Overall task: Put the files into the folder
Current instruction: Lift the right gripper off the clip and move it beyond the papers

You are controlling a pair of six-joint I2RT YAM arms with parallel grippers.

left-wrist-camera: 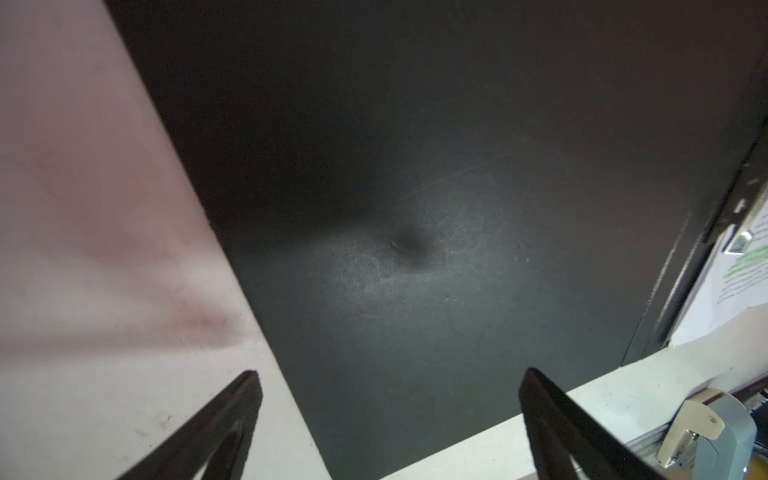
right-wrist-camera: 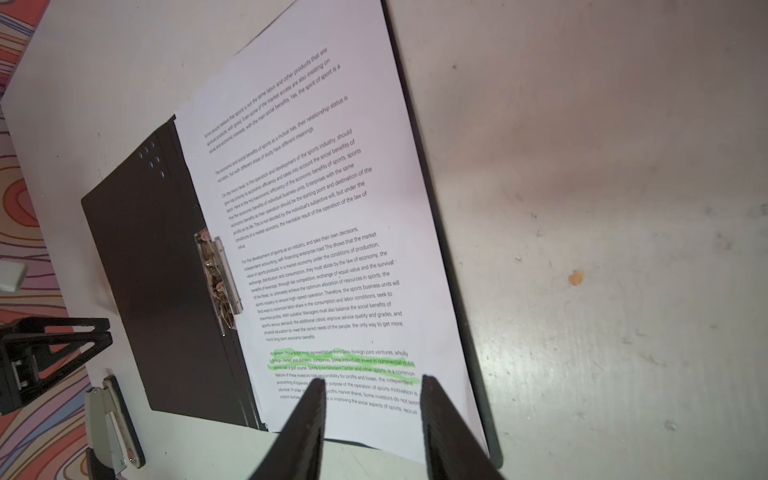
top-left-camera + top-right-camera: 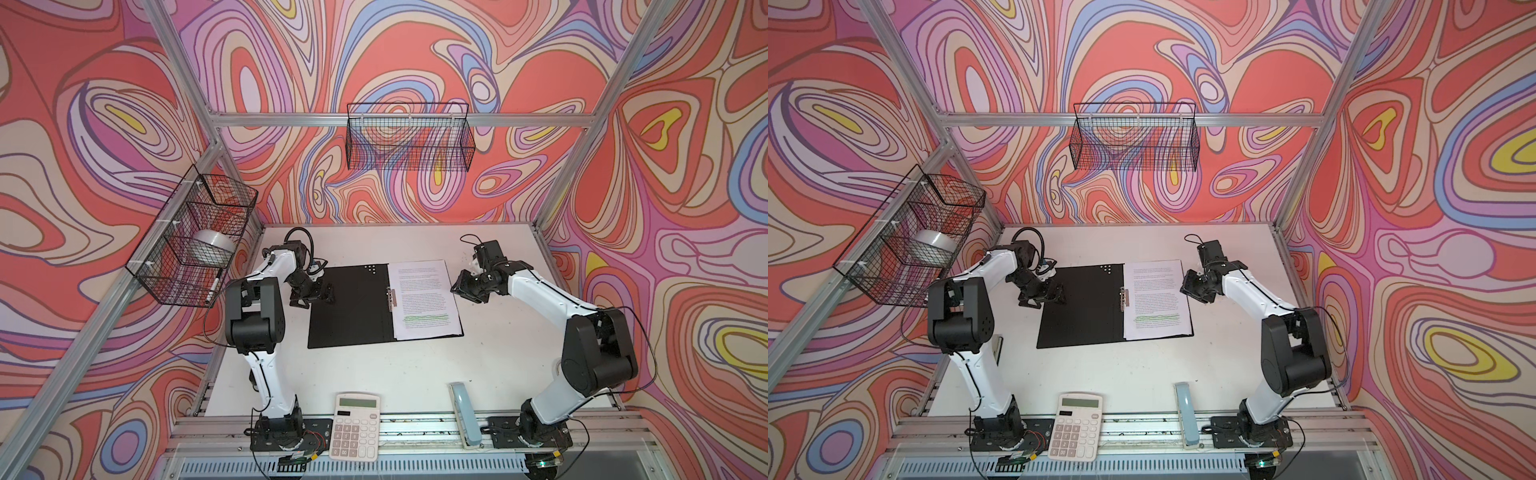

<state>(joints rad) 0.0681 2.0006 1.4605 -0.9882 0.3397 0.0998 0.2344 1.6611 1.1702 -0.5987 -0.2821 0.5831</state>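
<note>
The folder [image 3: 349,303] lies open flat on the table with its black inside up and a metal clip [image 3: 392,297] at the spine. The files [image 3: 426,299], white printed sheets with green-highlighted lines, rest on its right half. My left gripper [image 3: 316,296] hangs open over the folder's left edge, and in the left wrist view the black cover [image 1: 415,249] fills the space between its fingers. My right gripper [image 3: 461,286] hovers just off the files' right edge. In the right wrist view its jaws [image 2: 372,386] stand apart above the sheets [image 2: 324,208] with nothing between them.
A white calculator [image 3: 355,426] and a pale blue stapler [image 3: 465,415] lie at the table's front edge. A wire basket [image 3: 409,137] hangs on the back wall. Another wire basket [image 3: 195,237] on the left wall holds a tape roll [image 3: 212,245].
</note>
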